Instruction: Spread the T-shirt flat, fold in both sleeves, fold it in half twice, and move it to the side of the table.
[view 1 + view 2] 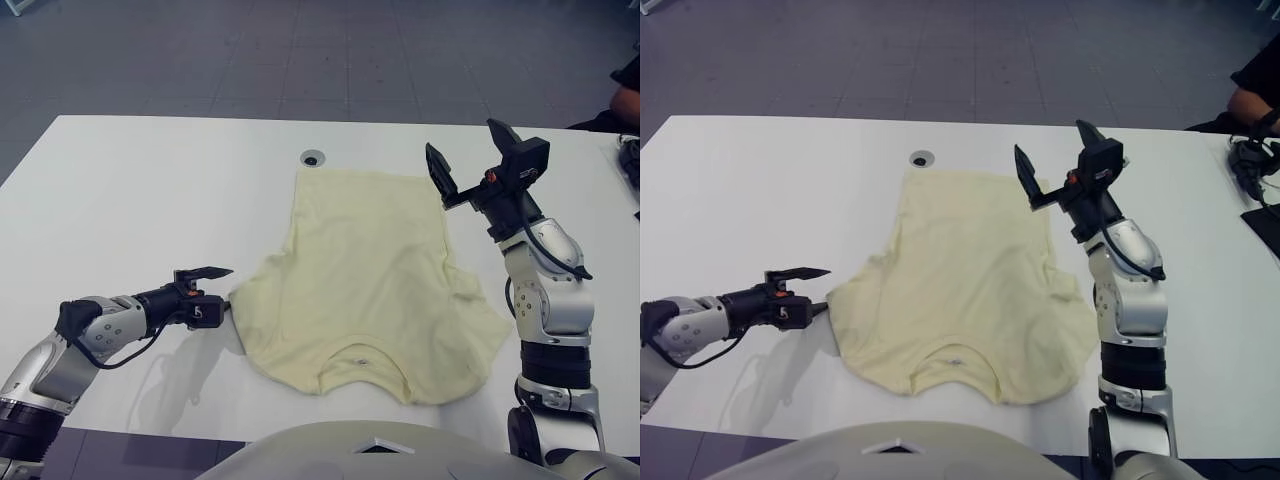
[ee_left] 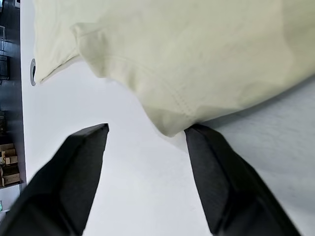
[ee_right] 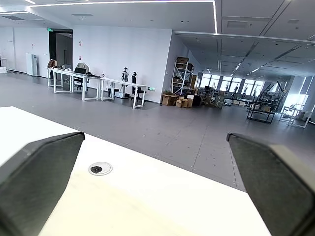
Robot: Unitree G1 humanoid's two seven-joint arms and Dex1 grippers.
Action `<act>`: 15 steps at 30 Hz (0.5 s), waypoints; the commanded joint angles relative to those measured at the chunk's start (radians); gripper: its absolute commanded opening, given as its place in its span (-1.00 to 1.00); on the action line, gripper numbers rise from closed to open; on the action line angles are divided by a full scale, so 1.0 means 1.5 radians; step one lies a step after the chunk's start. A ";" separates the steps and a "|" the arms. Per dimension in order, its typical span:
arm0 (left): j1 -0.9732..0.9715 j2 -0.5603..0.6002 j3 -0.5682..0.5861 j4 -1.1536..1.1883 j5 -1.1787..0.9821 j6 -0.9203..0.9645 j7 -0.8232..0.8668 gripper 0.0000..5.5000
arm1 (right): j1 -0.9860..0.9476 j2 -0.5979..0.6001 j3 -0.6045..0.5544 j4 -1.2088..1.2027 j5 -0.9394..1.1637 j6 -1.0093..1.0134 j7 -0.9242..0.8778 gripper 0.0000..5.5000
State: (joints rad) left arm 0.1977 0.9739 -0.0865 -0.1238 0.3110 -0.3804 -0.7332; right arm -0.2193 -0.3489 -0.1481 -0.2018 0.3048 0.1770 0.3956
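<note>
A pale yellow T-shirt [image 1: 365,285] lies spread flat in the middle of the white table [image 1: 150,180], collar toward the near edge and hem by the far side. My left gripper [image 1: 222,290] rests low on the table at the shirt's left sleeve, open. In the left wrist view the sleeve tip [image 2: 170,123] sits between the fingers of the left gripper [image 2: 147,130], touching one of them. My right gripper [image 1: 465,145] is raised above the shirt's far right corner, open and holding nothing. In the right wrist view the right gripper [image 3: 155,137] faces out over the table's far edge.
A round cable grommet [image 1: 313,158] is set in the table just beyond the shirt's hem. Dark items [image 1: 1252,165] lie at the table's far right edge. Bare tabletop spreads to the left and far left of the shirt.
</note>
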 commanded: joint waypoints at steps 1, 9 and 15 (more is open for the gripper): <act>0.025 0.011 -0.028 0.022 0.025 0.014 -0.026 -0.25 | 0.005 0.000 0.003 -0.012 0.002 0.005 0.003 0.96; 0.033 0.017 -0.035 0.018 0.022 0.019 -0.028 -0.83 | 0.004 -0.001 0.009 -0.012 0.000 0.005 0.007 0.96; 0.035 0.023 -0.035 0.012 0.020 0.027 -0.030 -0.99 | 0.004 0.001 0.014 -0.016 0.001 0.003 0.011 0.96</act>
State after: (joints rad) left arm 0.2196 0.9960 -0.1112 -0.1278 0.3110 -0.3726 -0.7410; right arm -0.2190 -0.3488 -0.1329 -0.2123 0.3042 0.1791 0.4080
